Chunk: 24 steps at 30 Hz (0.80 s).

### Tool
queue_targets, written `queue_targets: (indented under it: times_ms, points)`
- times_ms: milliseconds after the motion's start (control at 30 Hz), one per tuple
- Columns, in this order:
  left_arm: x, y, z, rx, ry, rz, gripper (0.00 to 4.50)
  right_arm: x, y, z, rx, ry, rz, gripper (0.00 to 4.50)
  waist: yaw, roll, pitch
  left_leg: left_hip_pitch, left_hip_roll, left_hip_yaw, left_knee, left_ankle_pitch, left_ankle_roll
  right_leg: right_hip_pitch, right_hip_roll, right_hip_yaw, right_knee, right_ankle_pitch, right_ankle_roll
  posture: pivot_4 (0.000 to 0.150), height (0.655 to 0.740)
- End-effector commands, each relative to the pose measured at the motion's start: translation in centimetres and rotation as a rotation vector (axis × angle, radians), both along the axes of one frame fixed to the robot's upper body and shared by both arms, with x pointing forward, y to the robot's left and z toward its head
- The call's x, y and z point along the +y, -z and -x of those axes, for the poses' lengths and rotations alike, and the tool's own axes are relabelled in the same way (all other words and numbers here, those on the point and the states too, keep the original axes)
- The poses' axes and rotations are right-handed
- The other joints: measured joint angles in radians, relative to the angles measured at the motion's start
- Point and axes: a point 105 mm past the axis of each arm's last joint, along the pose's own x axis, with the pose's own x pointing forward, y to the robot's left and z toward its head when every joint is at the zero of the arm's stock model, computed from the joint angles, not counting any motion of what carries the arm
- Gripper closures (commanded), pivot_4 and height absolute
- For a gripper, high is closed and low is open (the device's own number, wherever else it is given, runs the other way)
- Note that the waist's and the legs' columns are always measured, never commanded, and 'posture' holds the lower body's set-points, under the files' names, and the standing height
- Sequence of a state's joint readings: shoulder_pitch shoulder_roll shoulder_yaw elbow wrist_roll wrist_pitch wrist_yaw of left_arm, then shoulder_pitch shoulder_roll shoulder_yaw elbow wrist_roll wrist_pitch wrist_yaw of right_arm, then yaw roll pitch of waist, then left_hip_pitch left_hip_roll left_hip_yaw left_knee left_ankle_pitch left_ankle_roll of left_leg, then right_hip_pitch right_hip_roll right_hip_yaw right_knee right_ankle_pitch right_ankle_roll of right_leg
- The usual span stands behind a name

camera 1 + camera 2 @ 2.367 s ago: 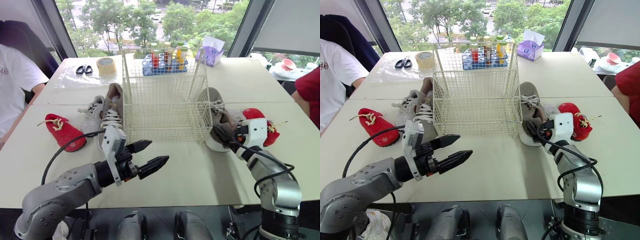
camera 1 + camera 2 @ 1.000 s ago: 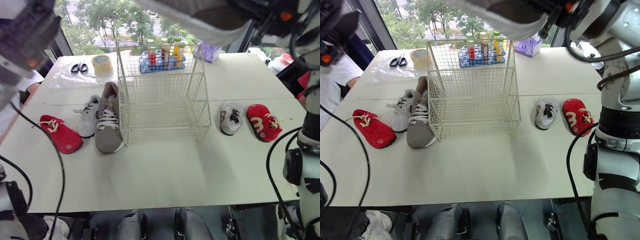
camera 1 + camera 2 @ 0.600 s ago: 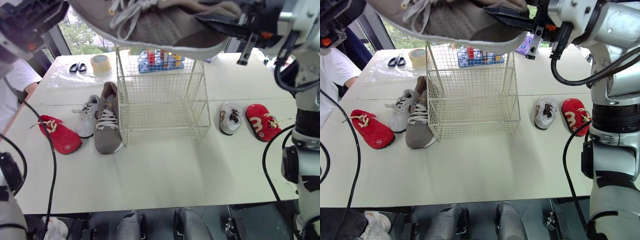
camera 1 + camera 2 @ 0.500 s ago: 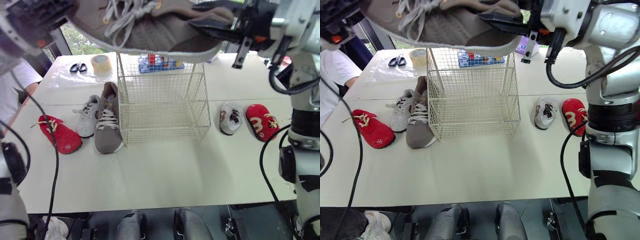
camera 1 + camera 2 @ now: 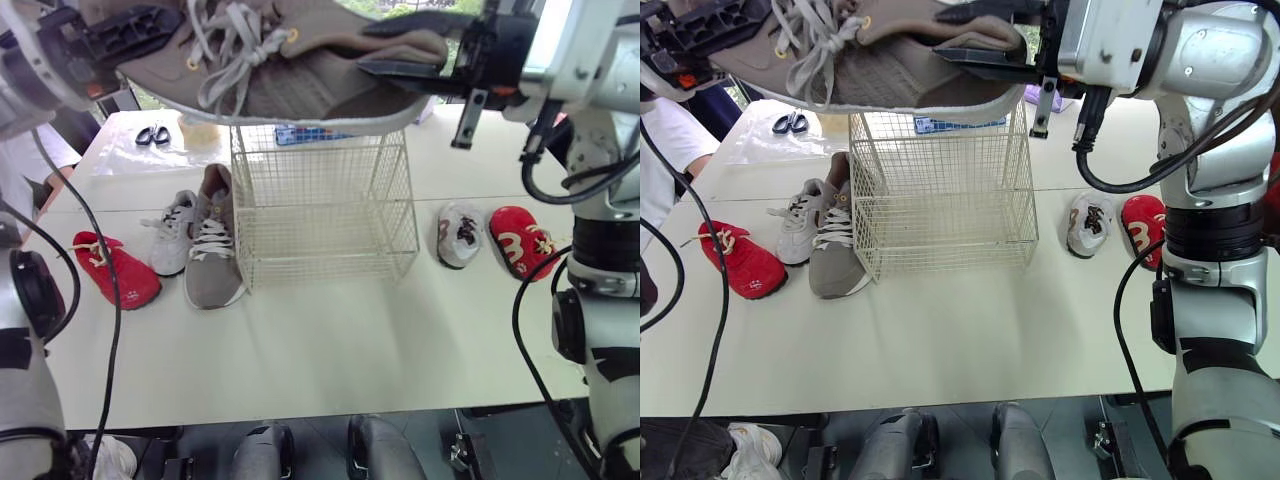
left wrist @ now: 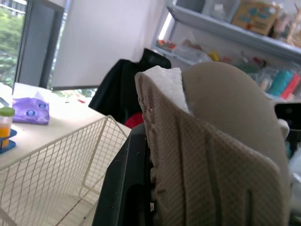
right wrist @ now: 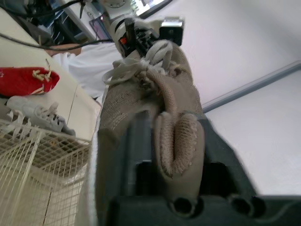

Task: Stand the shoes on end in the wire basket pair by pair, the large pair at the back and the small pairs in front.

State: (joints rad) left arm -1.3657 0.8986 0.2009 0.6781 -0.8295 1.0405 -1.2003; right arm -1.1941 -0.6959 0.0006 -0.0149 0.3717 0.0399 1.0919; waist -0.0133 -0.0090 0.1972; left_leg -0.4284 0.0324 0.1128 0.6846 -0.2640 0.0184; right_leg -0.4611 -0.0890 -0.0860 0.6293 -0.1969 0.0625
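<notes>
- Both arms are holding one large grey shoe point(image 5: 300, 70) raised in the air above the wire basket point(image 5: 325, 205). It is lying roughly level, sole facing down, with its laces dangling.
- The left gripper point(image 5: 140, 40) is gripping the toe end, jaws closed on it. In the left wrist view one black finger point(image 6: 124, 188) is pressing against the sole.
- The right gripper point(image 5: 395, 48) is gripping the heel end, jaws closed on it, with a finger on either side of the heel.
- On the surface point(image 5: 330, 340) the basket is standing upright in the middle.
- To the basket's left, a second large grey shoe point(image 5: 212, 250) is lying flat just beside the basket wall. A small white shoe point(image 5: 170, 232) is resting against its outer side, and a small red shoe point(image 5: 108, 268) is lying further out, apart.
- To the basket's right, another small white shoe point(image 5: 459, 235) and another small red shoe point(image 5: 522, 243) are lying side by side, clear of the basket.
- At the far left of the surface, a pair of scissors point(image 5: 153, 135) is lying flat.
</notes>
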Motion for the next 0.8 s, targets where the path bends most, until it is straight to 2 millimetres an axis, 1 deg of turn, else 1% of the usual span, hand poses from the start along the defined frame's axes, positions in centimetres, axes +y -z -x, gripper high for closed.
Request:
queue_targets:
  times_ms: [33,100,133,200,233,267,333,367,400,467,500,533,633,700,800]
  points:
    - [1.6,-2.8,2.7,-0.152,0.008,0.184,3.89,-3.5,-1.8,-1.5,0.179,0.051,-0.298,1.32,0.001,-0.001,0.000,0.000,0.000,0.000,0.001,0.000,0.000,0.000,0.000,0.000,0.000,0.000,0.000,0.150,0.7400]
    - [3.0,-1.8,2.9,-0.173,-0.087,0.276,3.89,-5.8,-2.1,-2.5,0.304,0.055,-0.515,0.30,0.000,-0.002,-0.001,0.001,0.000,-0.001,0.001,0.000,0.000,0.002,-0.001,0.000,0.001,0.000,0.000,0.150,0.7400]
    - [3.5,-1.4,3.2,-0.185,-0.126,0.323,3.89,-6.7,-2.0,-2.8,0.355,0.051,-0.610,0.04,0.000,-0.002,-0.001,0.001,0.000,-0.001,0.001,0.000,0.000,0.002,-0.002,0.000,0.001,0.000,0.000,0.150,0.7400]
    - [4.3,-0.8,4.0,-0.202,-0.177,0.451,3.89,-8.5,-1.7,-3.3,0.464,0.020,-0.826,0.04,0.001,-0.003,-0.001,0.002,0.000,-0.001,0.001,0.000,0.000,0.002,-0.003,0.000,0.001,0.000,0.000,0.150,0.7400]
    - [4.4,-0.5,4.5,-0.209,-0.197,0.506,3.89,-9.3,-1.2,-3.7,0.530,0.007,-0.924,0.04,0.001,-0.003,-0.001,0.001,0.000,-0.001,0.001,0.000,0.000,0.002,-0.003,0.000,0.001,0.000,0.000,0.150,0.7400]
    - [4.4,-0.1,4.8,-0.207,-0.216,0.572,3.89,-9.6,-0.3,-4.2,0.611,-0.019,-1.002,0.04,0.002,-0.003,-0.001,0.001,0.000,-0.002,0.001,0.001,-0.001,0.002,-0.004,0.000,0.001,0.000,0.000,0.150,0.7400]
    - [4.2,0.4,5.2,-0.194,-0.241,0.645,3.89,-9.7,0.7,-4.6,0.699,-0.046,-1.066,0.04,0.003,-0.003,-0.001,0.001,-0.001,-0.003,0.001,0.001,-0.001,0.003,-0.006,-0.001,0.001,0.000,0.000,0.150,0.7400]
    - [3.6,0.8,5.2,-0.187,-0.256,0.665,3.89,-8.6,1.5,-4.7,0.798,-0.126,-1.083,0.04,0.003,-0.003,-0.001,0.001,-0.001,-0.003,0.001,0.001,-0.001,0.003,-0.006,-0.001,0.001,0.001,0.000,0.150,0.7400]
    - [3.1,1.1,5.1,-0.176,-0.258,0.715,3.89,-7.1,2.5,-4.8,0.883,-0.192,-1.076,0.04,0.002,-0.003,-0.001,0.001,-0.002,-0.003,0.001,0.001,-0.001,0.003,-0.006,-0.001,0.001,0.001,0.000,0.150,0.7400]
    - [1.9,1.9,4.7,-0.150,-0.266,0.791,3.89,-3.1,4.3,-4.7,1.048,-0.328,-1.034,0.04,0.002,-0.003,-0.001,0.003,-0.002,-0.003,0.000,0.001,-0.001,0.005,-0.006,-0.001,0.001,0.001,0.000,0.150,0.7400]
    - [1.5,2.1,4.5,-0.142,-0.270,0.807,3.89,-1.8,4.6,-4.7,1.083,-0.355,-1.024,0.04,0.001,-0.003,-0.002,0.003,-0.002,-0.003,0.000,0.001,-0.001,0.005,-0.005,-0.001,0.001,0.001,0.000,0.150,0.7400]
    - [1.0,2.6,4.2,-0.114,-0.262,0.827,3.89,-0.7,4.5,-4.4,1.110,-0.402,-1.014,0.04,-0.001,-0.003,-0.002,0.004,-0.002,-0.003,0.000,0.001,-0.001,0.006,-0.004,-0.001,0.001,0.001,0.000,0.150,0.7400]
    - [-0.7,4.4,3.5,-0.024,-0.216,0.859,3.89,1.9,3.8,-3.7,1.160,-0.503,-0.996,0.04,0.002,-0.003,-0.002,0.004,-0.001,-0.003,0.000,0.001,-0.002,0.005,-0.002,-0.001,0.001,0.001,-0.001,0.150,0.7400]
    - [-1.3,5.0,3.4,0.005,-0.209,0.869,3.89,2.9,3.5,-3.2,1.179,-0.541,-0.973,0.04,0.003,-0.003,-0.002,0.003,-0.001,-0.004,0.000,0.001,-0.002,0.005,-0.002,-0.001,0.001,0.001,-0.001,0.150,0.7400]
    - [-1.8,5.5,3.3,0.015,-0.207,0.885,3.89,3.4,3.4,-2.8,1.190,-0.565,-0.951,0.04,0.004,-0.005,-0.003,0.002,-0.001,-0.004,0.001,0.001,-0.001,0.006,-0.002,-0.002,0.001,0.001,-0.001,0.150,0.7400]
